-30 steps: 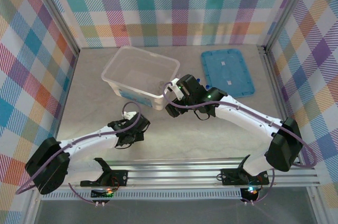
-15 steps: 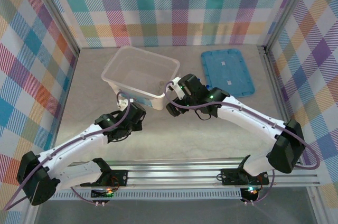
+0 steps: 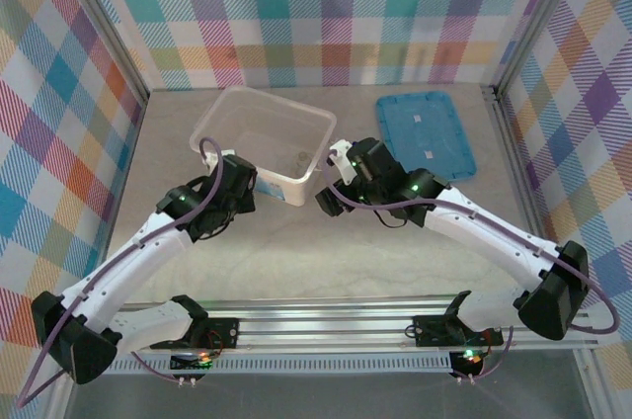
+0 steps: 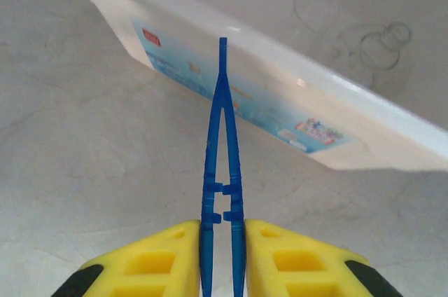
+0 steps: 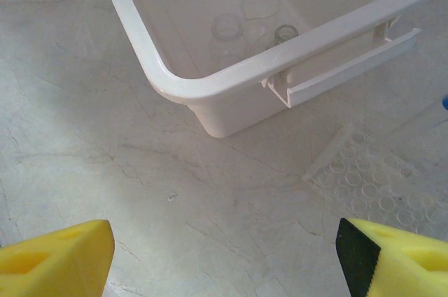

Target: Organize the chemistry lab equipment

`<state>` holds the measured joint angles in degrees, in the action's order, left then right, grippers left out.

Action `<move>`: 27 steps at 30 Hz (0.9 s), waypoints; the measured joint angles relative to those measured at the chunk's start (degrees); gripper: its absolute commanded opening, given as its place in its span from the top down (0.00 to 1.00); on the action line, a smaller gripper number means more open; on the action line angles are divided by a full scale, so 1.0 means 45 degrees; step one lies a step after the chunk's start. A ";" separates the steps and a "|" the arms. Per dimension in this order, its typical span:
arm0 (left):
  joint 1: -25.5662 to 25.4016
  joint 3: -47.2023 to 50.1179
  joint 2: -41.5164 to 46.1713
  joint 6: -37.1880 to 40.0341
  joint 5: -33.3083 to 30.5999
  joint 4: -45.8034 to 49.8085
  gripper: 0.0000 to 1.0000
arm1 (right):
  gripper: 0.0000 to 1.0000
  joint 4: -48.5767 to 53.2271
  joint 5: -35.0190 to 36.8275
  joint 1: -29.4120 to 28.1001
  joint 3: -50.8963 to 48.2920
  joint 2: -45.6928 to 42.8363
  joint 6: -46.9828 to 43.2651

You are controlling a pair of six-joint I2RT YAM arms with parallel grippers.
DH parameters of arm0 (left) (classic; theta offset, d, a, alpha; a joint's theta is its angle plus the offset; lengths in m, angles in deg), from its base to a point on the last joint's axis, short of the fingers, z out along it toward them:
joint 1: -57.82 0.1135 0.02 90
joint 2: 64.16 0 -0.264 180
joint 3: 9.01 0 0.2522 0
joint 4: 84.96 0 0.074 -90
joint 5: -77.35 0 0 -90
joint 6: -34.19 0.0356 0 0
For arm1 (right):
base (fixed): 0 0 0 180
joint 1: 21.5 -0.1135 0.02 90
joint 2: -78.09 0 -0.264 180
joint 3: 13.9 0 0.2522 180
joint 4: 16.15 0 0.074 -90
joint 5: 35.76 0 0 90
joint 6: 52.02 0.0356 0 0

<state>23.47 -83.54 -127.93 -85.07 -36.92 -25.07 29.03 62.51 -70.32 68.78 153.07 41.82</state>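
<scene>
Tweezers (image 4: 220, 164) pinched in left gripper (image 4: 222, 255), tips facing box (image 4: 392, 144) wall | right gripper (image 5: 224, 258) spread, empty, near box corner | flask (image 4: 381, 48) inside box | lid (image 3: 427, 134) beyond

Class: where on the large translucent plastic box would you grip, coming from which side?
The handle ledge under the rim of the large translucent plastic box, probably from the end facing the flat blue lid, jaws above and below: it juts out, while the walls look smooth.
</scene>
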 measured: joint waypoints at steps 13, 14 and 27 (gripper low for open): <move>0.2103 -0.3589 -0.3342 0.1496 0.1064 -0.0991 0.79 | 0.16 -0.0015 -0.0194 0.0000 -0.0763 -0.1700 0.0442; 0.2278 -0.3900 -0.3691 0.1588 0.1195 -0.1059 0.79 | 0.16 -0.0019 -0.0199 0.0000 -0.0787 -0.1792 0.0500; 0.3764 -0.6907 -0.7694 0.2773 0.1778 -0.1379 0.79 | 0.16 0.0083 -0.0287 0.0000 -0.1297 -0.2312 0.1146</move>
<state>40.41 -114.62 -162.55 -72.59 -28.92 -31.27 29.41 61.22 -70.32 62.95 142.66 46.98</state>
